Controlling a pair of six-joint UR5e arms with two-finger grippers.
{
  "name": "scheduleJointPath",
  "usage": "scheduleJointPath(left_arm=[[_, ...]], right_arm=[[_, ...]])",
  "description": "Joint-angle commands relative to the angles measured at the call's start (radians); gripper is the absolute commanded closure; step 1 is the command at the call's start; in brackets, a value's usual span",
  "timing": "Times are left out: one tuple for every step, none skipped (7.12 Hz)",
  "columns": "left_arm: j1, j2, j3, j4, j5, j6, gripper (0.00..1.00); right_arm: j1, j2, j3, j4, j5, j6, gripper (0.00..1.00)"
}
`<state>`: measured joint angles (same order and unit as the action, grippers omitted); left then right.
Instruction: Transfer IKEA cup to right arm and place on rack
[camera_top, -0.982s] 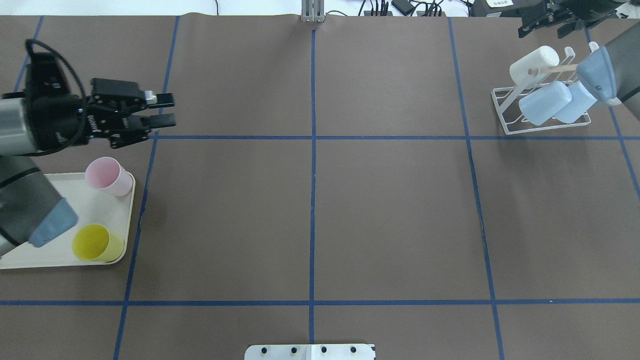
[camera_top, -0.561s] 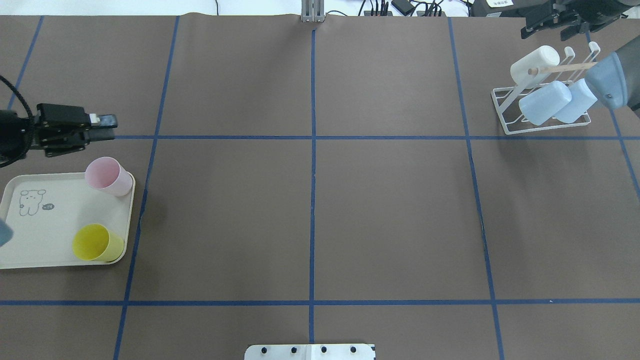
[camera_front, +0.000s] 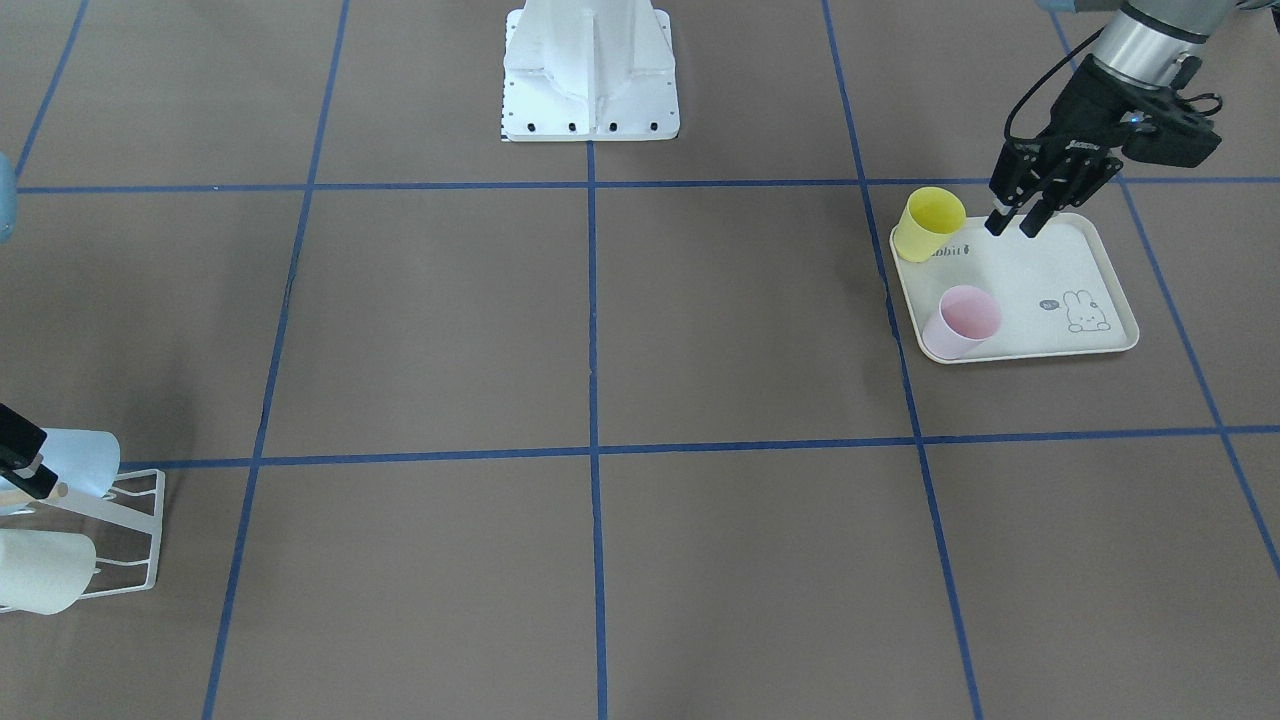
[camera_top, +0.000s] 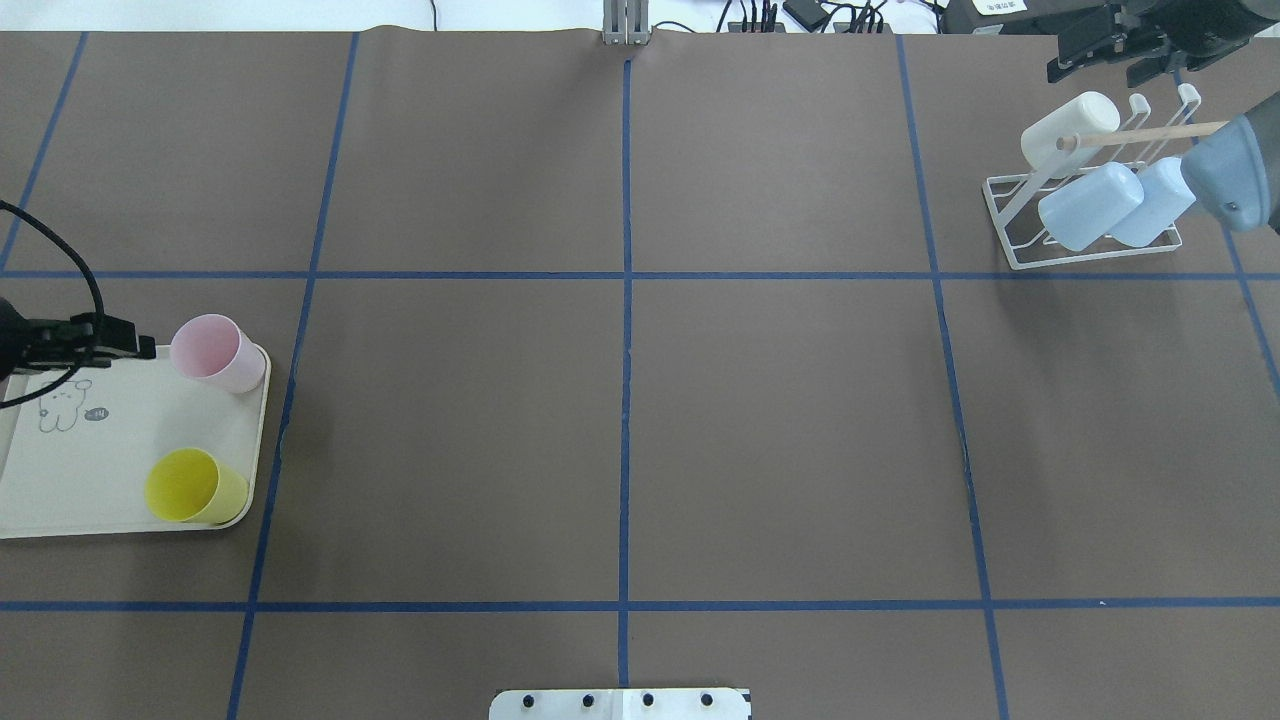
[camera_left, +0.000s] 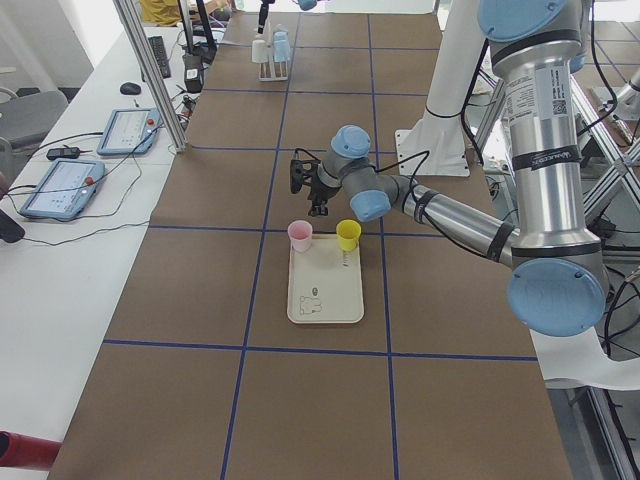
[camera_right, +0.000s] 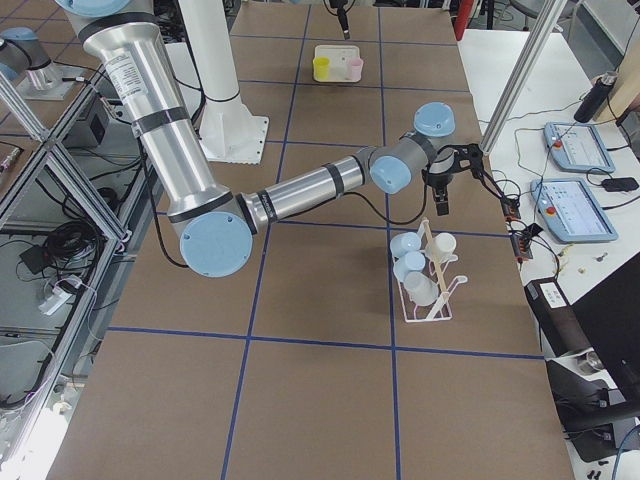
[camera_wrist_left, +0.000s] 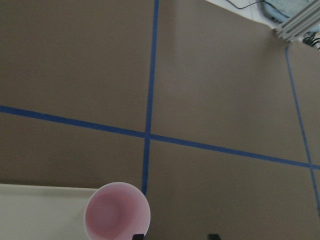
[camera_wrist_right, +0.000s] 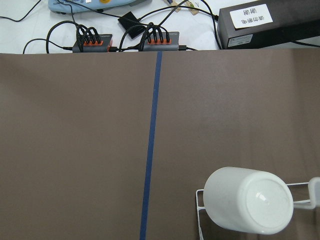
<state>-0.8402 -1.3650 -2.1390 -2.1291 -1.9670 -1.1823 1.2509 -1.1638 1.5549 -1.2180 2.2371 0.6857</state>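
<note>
1. The bench (camera_top: 780, 430) is covered in matte brown sheeting, marked into large squares by blue tape lines.
2. A white, flat-footed robot pedestal (camera_front: 590, 70) stands at the top centre of the front-facing view.
3. A cream rectangular tray (camera_top: 120, 470) with rounded corners, a raised lip and a small rabbit drawing lies at the left edge of the overhead view.
4. The rack (camera_front: 105, 512), thin white wire with slanted prongs, sits at the upper right of the overhead view. A pale wooden dowel (camera_top: 1140, 131) runs across its top.
5. A smooth white cup (camera_top: 1065, 130) and two light blue cups (camera_top: 1088, 205) hang tilted on the rack's prongs.
6. The pink cup (camera_top: 212, 352) stands upright in the tray's upper right corner. The yellow cup (camera_top: 190, 485) stands upright in its lower right corner. Both are plain, tapered and matte, mouths up.
7. The left end effector (camera_front: 1012, 225), black and angular, hangs over the tray beside the pink cup. Its fingers are slightly spread and pinch nothing.
8. The right end effector (camera_top: 1100, 65), also black, hovers just above the rack in the top right corner. Its fingers are spread and empty.
</note>
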Motion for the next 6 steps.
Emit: scheduleJointPath(left_arm=[[0.09,0.061,-0.007,0.034,0.024,0.012,0.42],[0.117,0.066,-0.002,0.037,-0.005,0.007,0.42],[0.13,0.064,0.023,0.034,-0.044,0.007,0.42],[0.157,0.064,0.042,0.035,-0.053,0.007,0.42],[0.17,0.052,0.071,0.031,-0.055,0.009,0.42],[0.171,0.038,0.071,0.032,-0.055,0.009,0.42]], right_arm=[[0.001,0.0,0.001,0.0,0.002,0.0,0.0],[0.001,-0.002,-0.001,0.0,0.002,0.0,0.0],[-0.001,-0.007,0.002,0.002,0.001,0.0,0.0],[-0.001,-0.007,0.002,0.002,0.002,0.0,0.0],[0.001,-0.008,0.002,0.002,0.002,0.0,0.0],[0.001,-0.008,0.004,0.002,0.002,0.0,0.0]])
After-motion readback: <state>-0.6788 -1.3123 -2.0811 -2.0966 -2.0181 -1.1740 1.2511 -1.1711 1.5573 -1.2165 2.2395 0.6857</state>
